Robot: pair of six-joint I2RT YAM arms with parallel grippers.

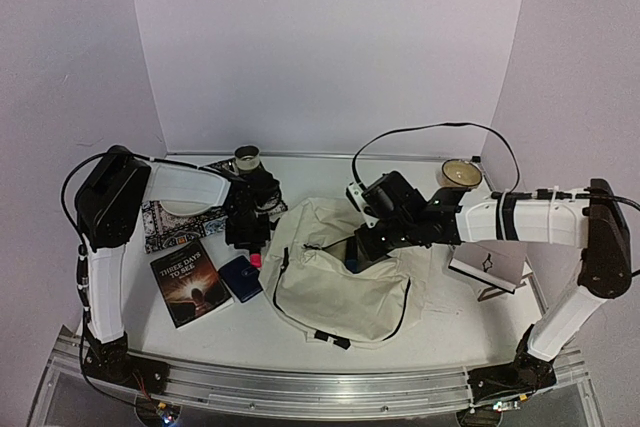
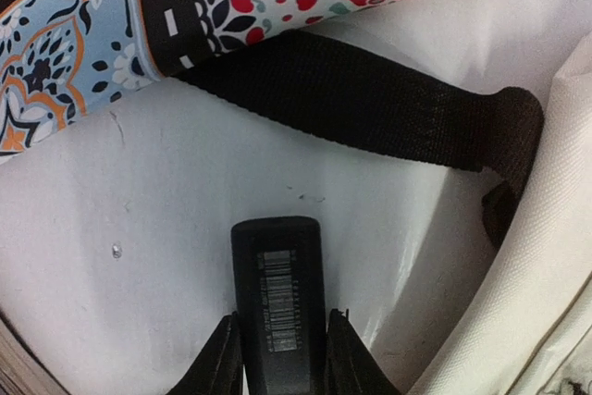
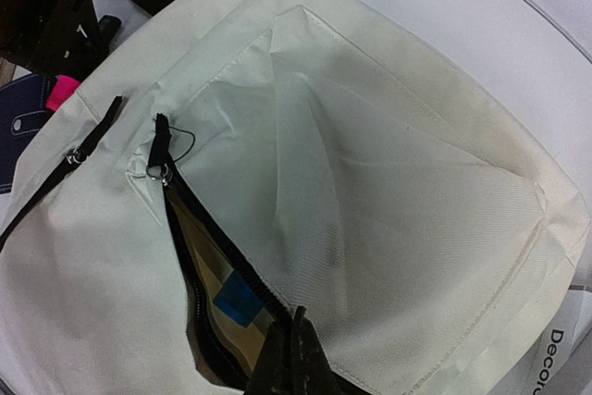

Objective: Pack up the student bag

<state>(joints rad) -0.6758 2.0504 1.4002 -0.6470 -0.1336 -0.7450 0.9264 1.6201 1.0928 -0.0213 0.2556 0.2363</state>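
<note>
The student bag (image 1: 340,277) is a cream fabric backpack lying mid-table with its black zipper partly open. My right gripper (image 1: 365,247) is at that opening, jaws shut on the zipper edge (image 3: 296,321) and holding the upper flap (image 3: 416,191). Inside the gap I see a tan item with a blue patch (image 3: 236,307). My left gripper (image 1: 248,232) hangs just left of the bag. It is shut on a narrow black block with a barcode label (image 2: 277,265), gripped between both fingers (image 2: 282,321) above the white table. The bag's black strap (image 2: 370,104) runs ahead of it.
A patterned pouch (image 1: 165,219) lies under the left arm. Near it are a dark book (image 1: 190,282), a navy wallet (image 1: 240,277) and a pink item (image 1: 256,260). A cup and a bowl (image 1: 461,173) stand at the back. A white packet (image 1: 488,265) sits right.
</note>
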